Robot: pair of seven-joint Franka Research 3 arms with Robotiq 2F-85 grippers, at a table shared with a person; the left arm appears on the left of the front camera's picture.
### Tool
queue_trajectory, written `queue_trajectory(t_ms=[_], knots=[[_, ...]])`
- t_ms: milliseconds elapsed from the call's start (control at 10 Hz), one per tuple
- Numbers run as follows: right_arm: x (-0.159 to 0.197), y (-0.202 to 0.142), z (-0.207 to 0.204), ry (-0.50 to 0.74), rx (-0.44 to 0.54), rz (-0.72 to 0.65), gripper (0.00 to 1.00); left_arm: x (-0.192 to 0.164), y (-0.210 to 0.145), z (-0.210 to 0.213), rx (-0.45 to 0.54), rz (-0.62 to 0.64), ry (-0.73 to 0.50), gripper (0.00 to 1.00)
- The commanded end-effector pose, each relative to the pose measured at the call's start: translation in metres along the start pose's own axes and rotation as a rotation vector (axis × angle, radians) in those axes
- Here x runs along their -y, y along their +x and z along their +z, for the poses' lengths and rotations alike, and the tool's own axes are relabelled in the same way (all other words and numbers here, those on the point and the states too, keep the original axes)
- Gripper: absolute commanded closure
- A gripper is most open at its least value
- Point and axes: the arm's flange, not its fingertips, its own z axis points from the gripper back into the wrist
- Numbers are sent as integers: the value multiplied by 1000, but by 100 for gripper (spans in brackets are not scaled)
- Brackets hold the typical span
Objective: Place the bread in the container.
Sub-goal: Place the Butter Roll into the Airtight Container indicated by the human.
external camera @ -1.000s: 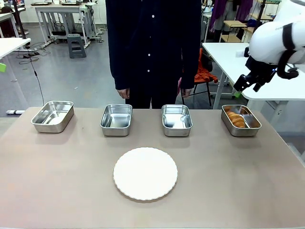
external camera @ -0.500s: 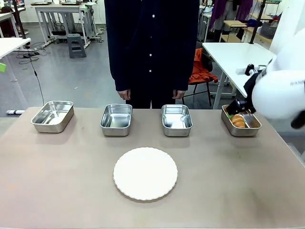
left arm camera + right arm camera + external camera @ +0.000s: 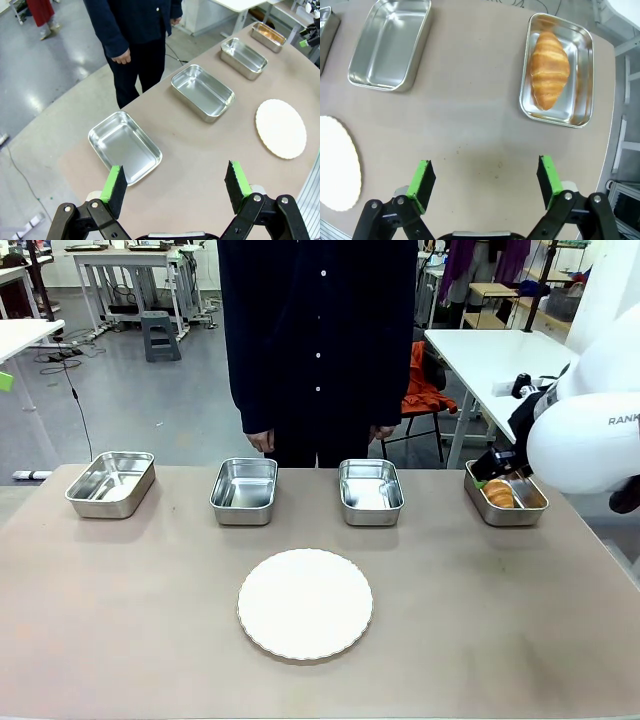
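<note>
So the bread is lying inside the container, the steel tray at the robot's far right end of the row of four on the counter, with the round white plate nearer the robot in front of the two middle trays. The right claw is up off the counter with its green pads spread wide and nothing between them, bread and tray well ahead of the fingers. The left claw is also wide apart and empty, up above the counter's other end near the leftmost tray, and a person stands behind the middle trays with hands down.
</note>
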Motion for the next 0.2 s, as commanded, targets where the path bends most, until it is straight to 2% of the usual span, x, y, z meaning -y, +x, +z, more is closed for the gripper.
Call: queue_trajectory(t_ms=[0, 100], knots=[[0, -1, 0, -1, -1, -1, 0, 1, 0, 0, 1, -2, 1, 0], [0, -1, 0, -1, -1, -1, 0, 1, 0, 0, 1, -2, 1, 0]])
